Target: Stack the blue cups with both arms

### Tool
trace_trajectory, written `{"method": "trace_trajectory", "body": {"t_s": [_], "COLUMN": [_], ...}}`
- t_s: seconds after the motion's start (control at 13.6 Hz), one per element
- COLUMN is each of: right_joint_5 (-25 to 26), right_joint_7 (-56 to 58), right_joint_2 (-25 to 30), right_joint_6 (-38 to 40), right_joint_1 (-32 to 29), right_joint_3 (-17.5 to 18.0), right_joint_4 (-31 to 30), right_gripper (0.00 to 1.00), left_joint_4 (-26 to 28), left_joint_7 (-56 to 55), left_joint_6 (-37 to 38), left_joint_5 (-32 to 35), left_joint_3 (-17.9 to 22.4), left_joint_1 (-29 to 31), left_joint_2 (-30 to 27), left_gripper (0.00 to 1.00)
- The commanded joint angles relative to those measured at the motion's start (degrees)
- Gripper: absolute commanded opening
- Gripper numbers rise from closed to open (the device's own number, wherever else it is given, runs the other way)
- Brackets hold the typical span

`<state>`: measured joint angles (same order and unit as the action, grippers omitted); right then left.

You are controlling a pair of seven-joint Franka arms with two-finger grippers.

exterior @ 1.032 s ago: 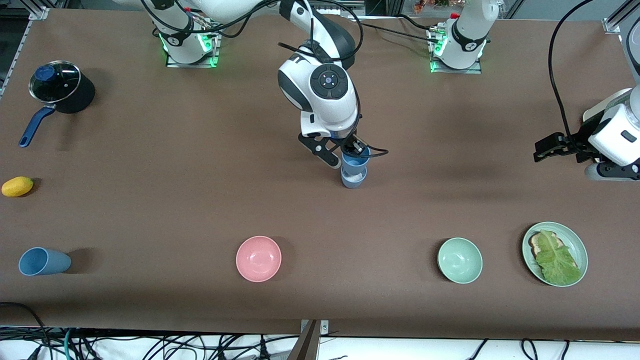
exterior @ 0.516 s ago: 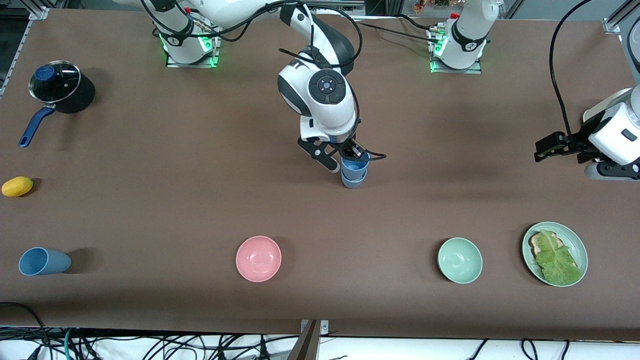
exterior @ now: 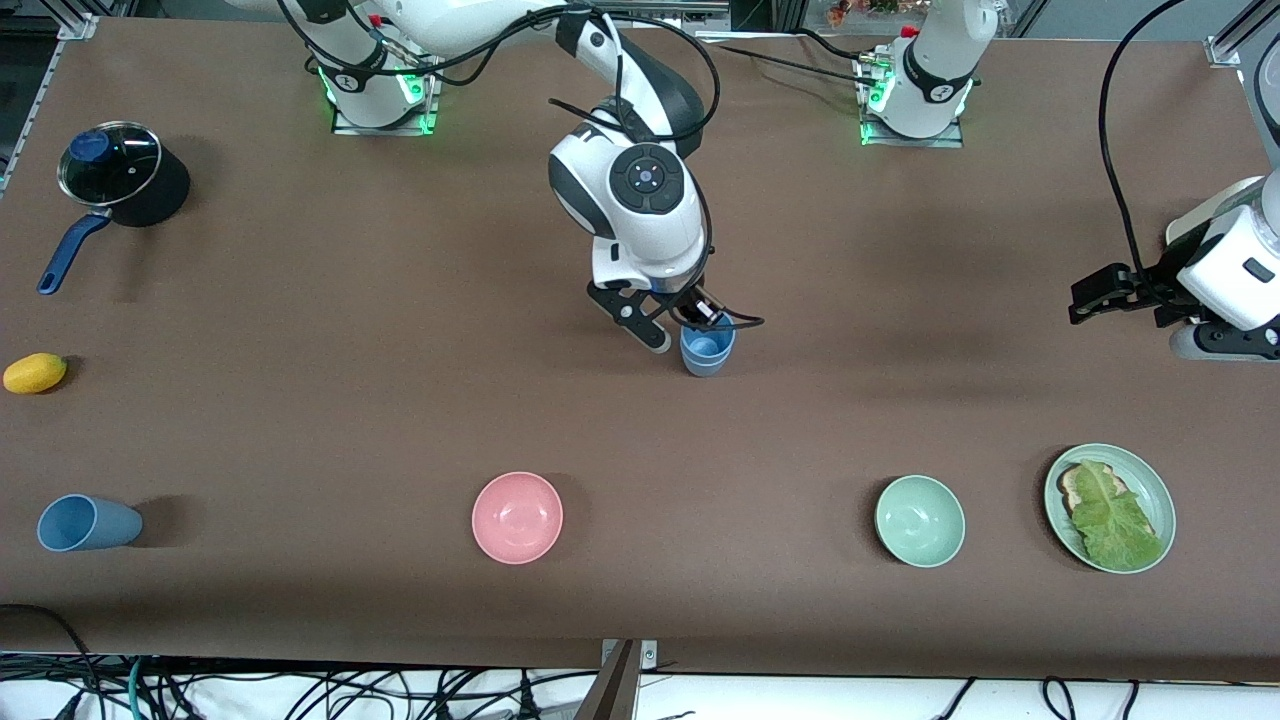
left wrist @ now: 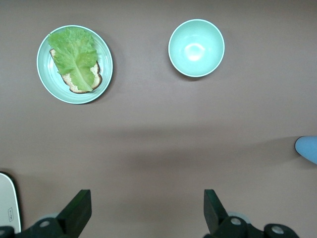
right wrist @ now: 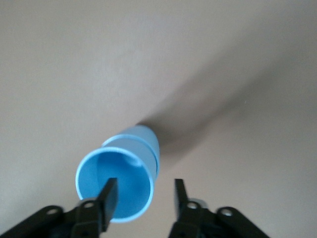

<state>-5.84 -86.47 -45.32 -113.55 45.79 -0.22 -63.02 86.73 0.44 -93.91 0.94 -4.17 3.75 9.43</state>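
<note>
Two blue cups stand nested as one stack at the table's middle. In the right wrist view the bright blue upper cup sits inside the lower cup. My right gripper is over the stack and open. It straddles the upper cup's rim, one finger inside the cup and the other outside, apart from the wall. A third blue cup lies on its side near the front edge at the right arm's end. My left gripper waits open and empty in the air at the left arm's end; it also shows in its own wrist view.
A pink bowl, a mint-green bowl and a green plate with toast and lettuce lie along the front. A lidded pot and a lemon lie at the right arm's end.
My right gripper has come down with the upper cup, which now sits fully nested in the lower one. The left arm has not moved.
</note>
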Motion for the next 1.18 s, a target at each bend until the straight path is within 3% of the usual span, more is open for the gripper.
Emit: {"method": "trace_trajectory", "body": {"t_s": [0.0, 0.66, 0.81, 0.88, 1.11], "right_joint_5": [0.4, -0.4, 0.2, 0.2, 0.6], "right_joint_7": [6.9, 65.5, 72.8, 74.5, 75.2], "right_joint_2": [1.8, 11.7, 14.4, 16.1, 27.6], "right_joint_6": [6.4, 30.5, 31.5, 31.5, 28.2], "right_joint_1": [-2.9, -31.5, -34.8, -36.0, -38.8], "right_joint_3": [-0.8, -1.0, -2.8, -3.1, -3.0], "right_joint_4": [1.7, 2.6, 2.0, 0.2, -12.8], "right_gripper": [0.99, 1.00, 1.00, 1.00, 1.00], "left_joint_4": [-0.8, -0.6, -0.6, -0.6, -0.6], "left_joint_7": [1.1, 1.1, 1.1, 1.1, 1.1], "left_joint_6": [0.0, 0.0, 0.0, 0.0, 0.0], "left_joint_5": [0.6, 0.4, 0.4, 0.4, 0.4], "left_joint_3": [0.0, 0.0, 0.0, 0.0, 0.0], "left_joint_1": [-0.2, -0.1, -0.1, -0.1, -0.2], "left_joint_2": [0.2, 0.2, 0.3, 0.4, 0.6], "left_gripper": [1.00, 1.00, 1.00, 1.00, 1.00]}}
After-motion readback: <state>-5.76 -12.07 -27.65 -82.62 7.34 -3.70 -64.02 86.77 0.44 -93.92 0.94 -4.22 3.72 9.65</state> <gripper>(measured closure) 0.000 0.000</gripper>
